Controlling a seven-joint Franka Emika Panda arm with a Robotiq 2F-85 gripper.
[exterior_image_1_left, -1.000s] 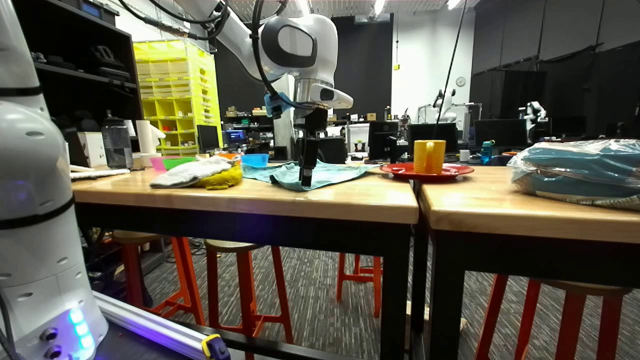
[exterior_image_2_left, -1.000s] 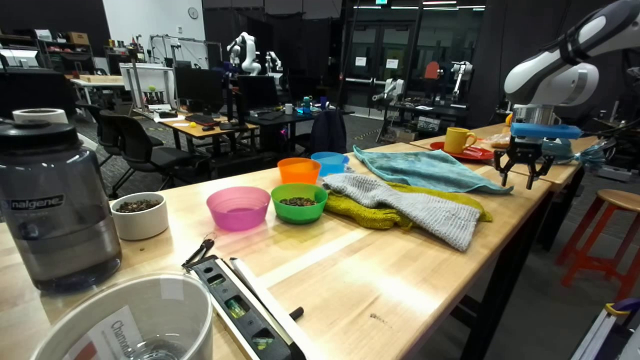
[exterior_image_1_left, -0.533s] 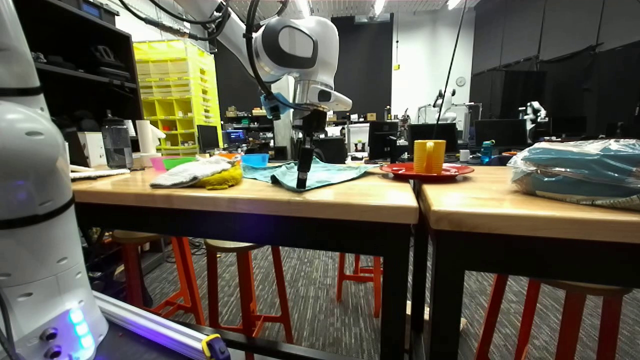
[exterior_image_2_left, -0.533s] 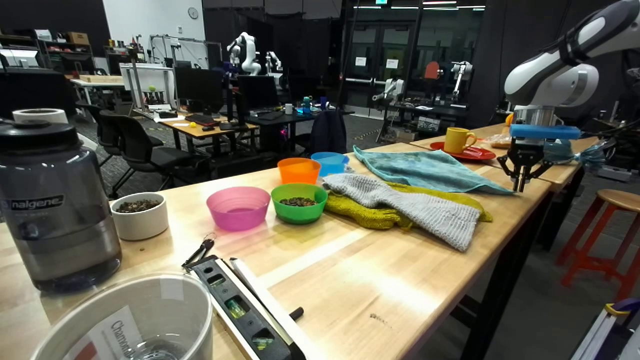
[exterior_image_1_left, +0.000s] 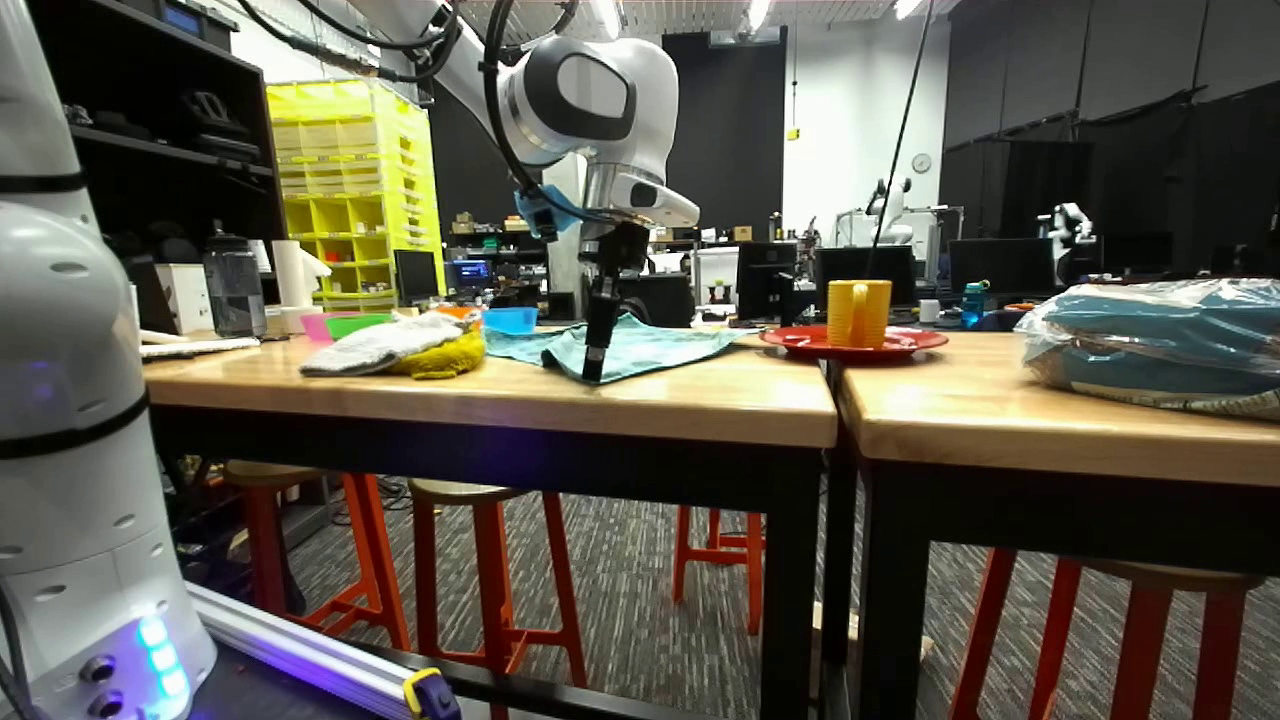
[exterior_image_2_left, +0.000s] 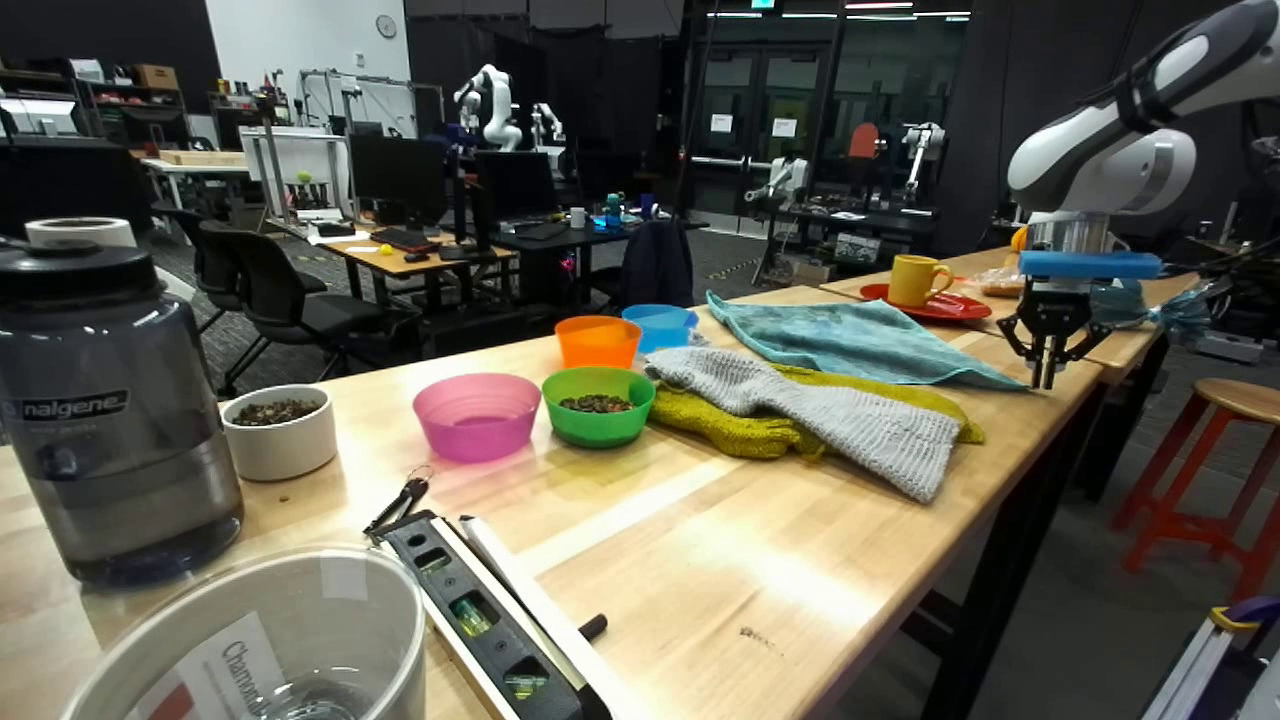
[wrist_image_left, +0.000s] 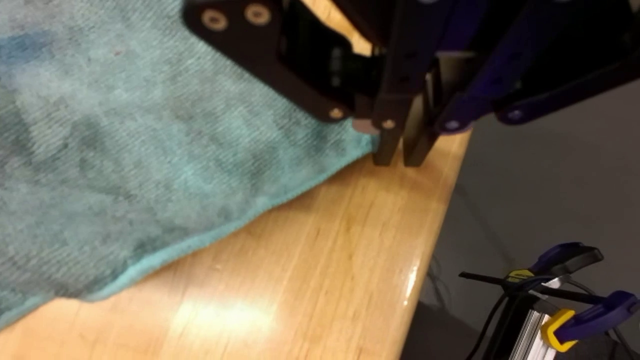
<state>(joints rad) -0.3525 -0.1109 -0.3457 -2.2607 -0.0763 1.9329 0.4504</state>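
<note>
- The wooden table (exterior_image_2_left: 700, 560) is under the blue-green cloth (exterior_image_2_left: 850, 340), and it sits just as it did a second ago
- The robot arm (exterior_image_2_left: 1100, 170) has barely moved, and its end is still at one corner of the blue-green cloth
- The blue-green cloth lies spread out on the table and looks much the same as before, so I think nothing has pulled it yet
- The yellow cloth (exterior_image_2_left: 725, 428), with the grey cloth (exterior_image_2_left: 830, 410) on top of it, lies just beside the blue-green cloth
- The red plate (exterior_image_2_left: 965, 310) is near the blue-green cloth and has not moved
- The gripper (wrist_image_left: 397, 162) is low, right by that corner of the blue-green cloth
- The yellow mug (exterior_image_2_left: 910, 282) stands on the plate, near the blue-green cloth
- The fingers (wrist_image_left: 382, 156) were wide apart a second ago, and now they are almost together; one touches the tip of the blue-green cloth or is just beside it, I can't tell which
- Only a thin gap is left, and I see no cloth in it, so I guess the corner is not pinched
</note>
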